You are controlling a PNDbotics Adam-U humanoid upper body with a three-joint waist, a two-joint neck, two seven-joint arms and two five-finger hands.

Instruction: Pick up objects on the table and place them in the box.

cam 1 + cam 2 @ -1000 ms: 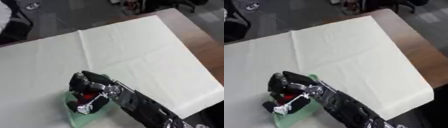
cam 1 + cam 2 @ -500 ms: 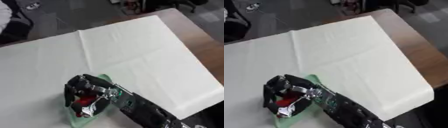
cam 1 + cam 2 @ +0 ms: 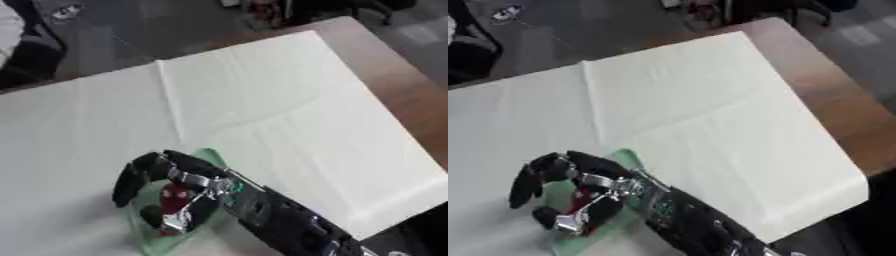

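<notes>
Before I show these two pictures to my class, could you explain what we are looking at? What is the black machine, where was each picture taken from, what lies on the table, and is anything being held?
Both pictures show one moment, taken by the two eyes of a camera in a robot's head, looking down at its work. That is why they look almost alike.

The black and silver limb coming in from the lower right is the robot's right arm, ending in its right hand, which has fingers and a thumb like ours. A person steers it.

The brown table is covered by a white cloth. On the cloth lies a flat pale green thing, mostly hidden under the hand. The fingers are curled over it, and something red shows between them. I cannot tell what it is or whether the hand is gripping it.

The left hand shows in neither picture, and neither does any box.
</notes>
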